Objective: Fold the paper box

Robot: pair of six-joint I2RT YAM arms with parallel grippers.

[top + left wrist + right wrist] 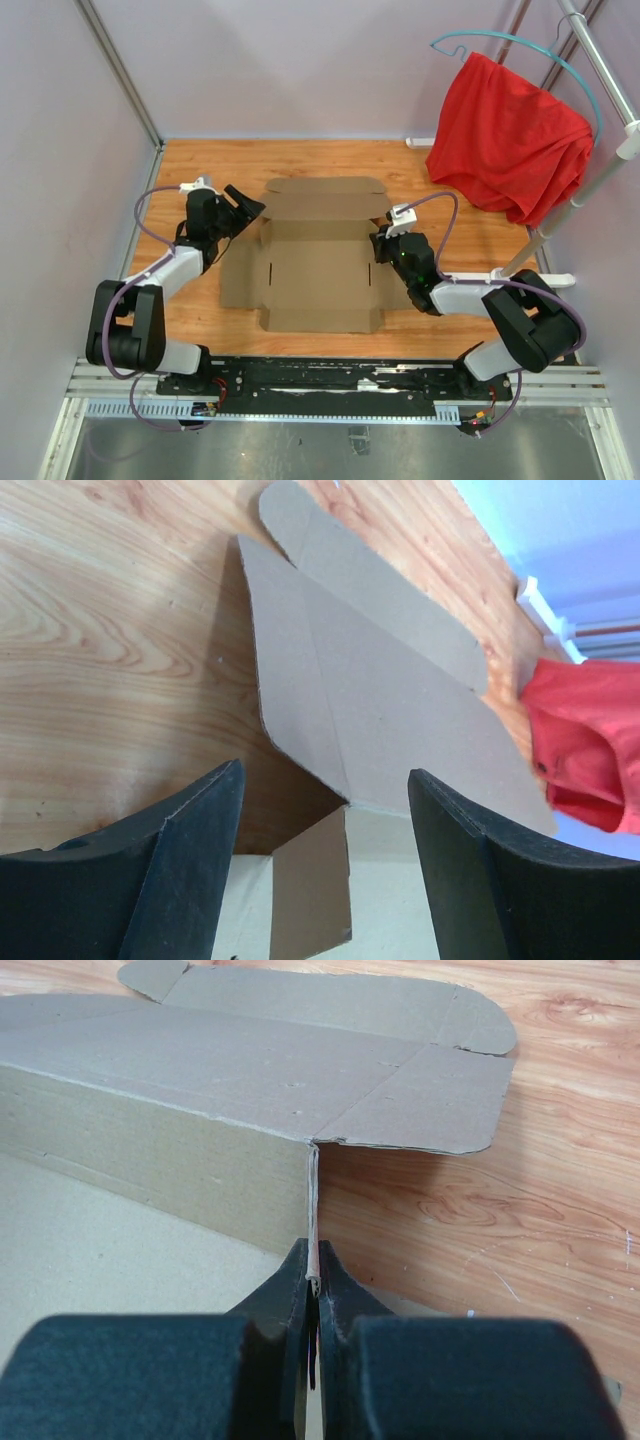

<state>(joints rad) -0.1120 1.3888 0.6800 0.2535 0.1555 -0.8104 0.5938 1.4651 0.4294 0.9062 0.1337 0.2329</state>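
The paper box (310,262) is a brown cardboard sheet lying on the wooden table between my arms, with its back wall and side flaps partly raised. My left gripper (245,210) is open at the box's back left corner. In the left wrist view its fingers (190,870) straddle a small upright flap (312,890) without touching it, and the back panel (370,670) slopes beyond. My right gripper (380,246) is shut on the thin edge of the right side flap, seen edge-on in the right wrist view (314,1260), where it meets the raised back wall (160,1150).
A red cloth (510,135) hangs on a teal hanger (520,42) from a metal rack pole (600,60) at the back right; it also shows in the left wrist view (585,740). Lilac walls enclose the table on three sides. A black rail (330,375) runs along the near edge.
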